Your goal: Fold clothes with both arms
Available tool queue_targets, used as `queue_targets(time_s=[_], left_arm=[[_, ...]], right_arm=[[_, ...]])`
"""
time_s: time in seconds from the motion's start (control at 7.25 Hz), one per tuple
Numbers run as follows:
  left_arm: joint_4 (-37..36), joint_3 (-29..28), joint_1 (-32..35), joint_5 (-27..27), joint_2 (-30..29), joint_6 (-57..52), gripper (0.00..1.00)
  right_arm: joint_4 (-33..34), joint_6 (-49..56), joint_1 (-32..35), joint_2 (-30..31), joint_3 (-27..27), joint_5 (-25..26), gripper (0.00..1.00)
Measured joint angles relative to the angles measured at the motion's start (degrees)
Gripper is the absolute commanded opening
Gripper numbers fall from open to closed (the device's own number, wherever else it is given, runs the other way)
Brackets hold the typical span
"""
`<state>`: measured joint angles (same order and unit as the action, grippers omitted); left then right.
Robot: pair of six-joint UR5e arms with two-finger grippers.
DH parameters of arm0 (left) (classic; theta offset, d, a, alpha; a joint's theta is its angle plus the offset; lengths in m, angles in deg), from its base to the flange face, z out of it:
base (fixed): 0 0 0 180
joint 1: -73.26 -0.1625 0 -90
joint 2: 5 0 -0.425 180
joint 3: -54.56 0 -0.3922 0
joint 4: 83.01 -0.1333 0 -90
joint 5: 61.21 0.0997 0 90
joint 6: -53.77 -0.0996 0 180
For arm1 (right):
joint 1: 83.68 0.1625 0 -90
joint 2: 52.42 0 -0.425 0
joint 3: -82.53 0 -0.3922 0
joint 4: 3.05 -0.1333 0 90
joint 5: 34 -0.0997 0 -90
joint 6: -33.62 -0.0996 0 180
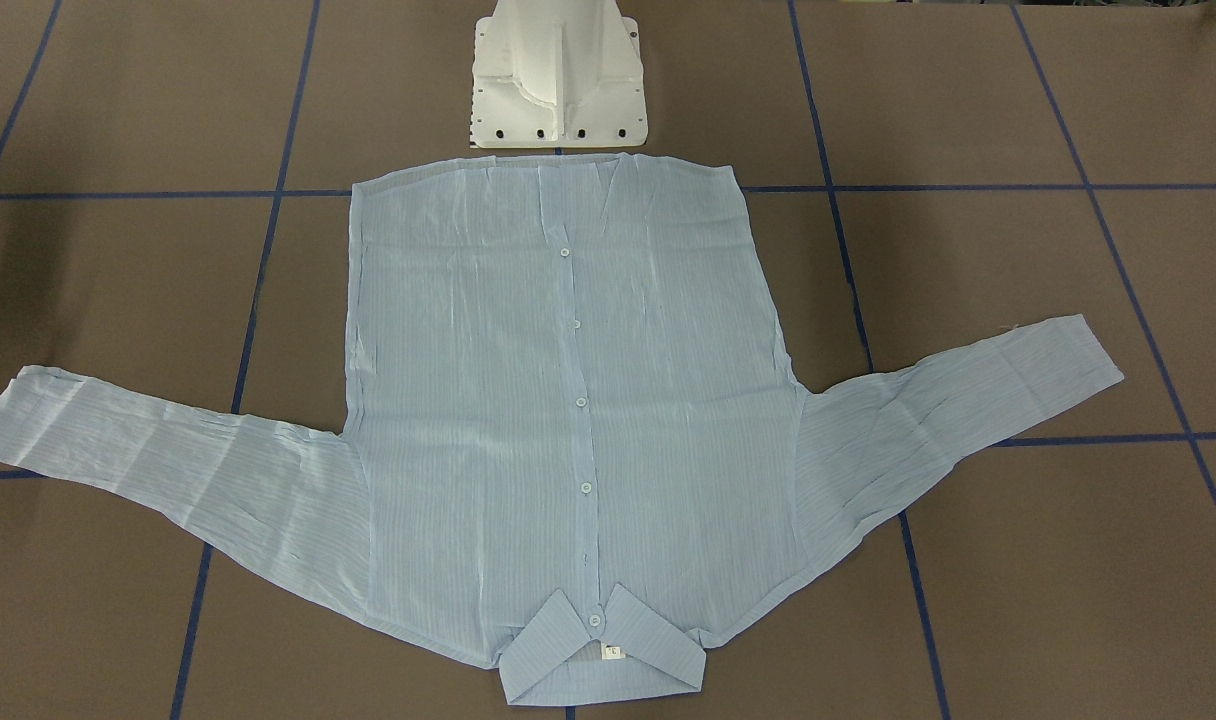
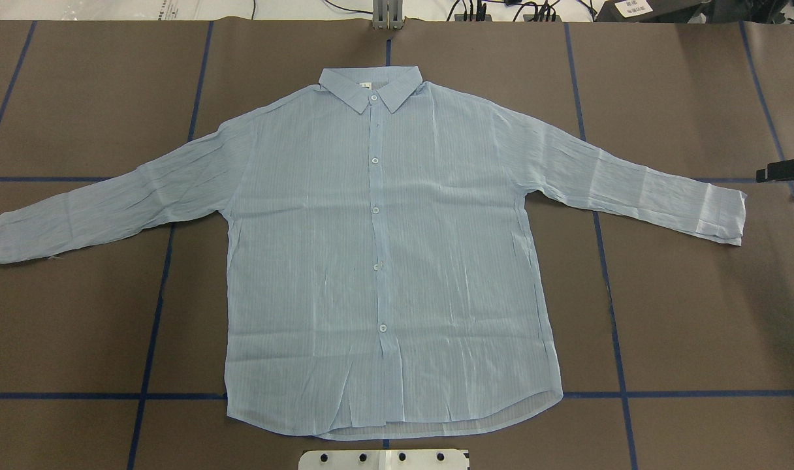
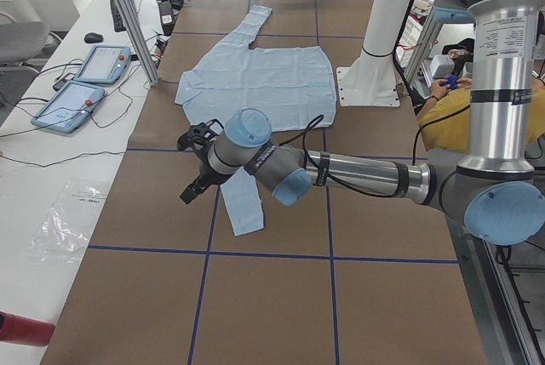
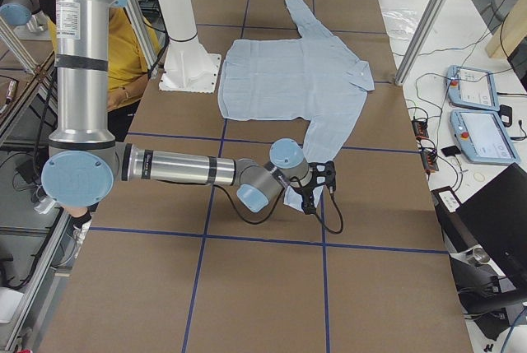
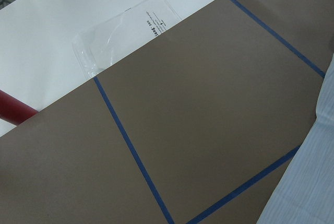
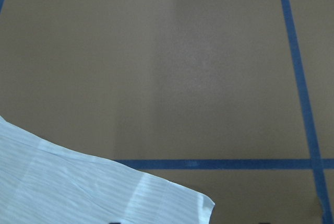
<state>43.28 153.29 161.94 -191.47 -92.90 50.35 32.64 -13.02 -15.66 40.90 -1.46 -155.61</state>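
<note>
overhead exterior view: the shirt (image 2: pixel 305 261) is laid out flat on the brown table (image 2: pixel 684 313), buttoned and front side up. both sleeves are spread out to the sides. the collar (image 2: pixel 371 88) is at the far side, and the hem is just beside the white pedestal (image 2: pixel 384 459). the right arm is down low at its sleeve end, the left arm is raised well above the table. the left gripper (image 3: pixel 194 182) hangs by the left cuff and the right gripper (image 4: pixel 315 188) by the right cuff. honestly can't tell from these angles if either claw is spread or pressed together, or if the right one's touching the cloth.
</note>
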Motion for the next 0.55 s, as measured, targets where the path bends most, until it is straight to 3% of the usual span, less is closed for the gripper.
queue_targets(time_s=[0.55], left_arm=[[0.0,0.0,0.0,0.0,-0.1,-0.1,1.0]], right_arm=[[-2.9,-5.5,-6.5,-0.1,3.5,6.4,0.75]])
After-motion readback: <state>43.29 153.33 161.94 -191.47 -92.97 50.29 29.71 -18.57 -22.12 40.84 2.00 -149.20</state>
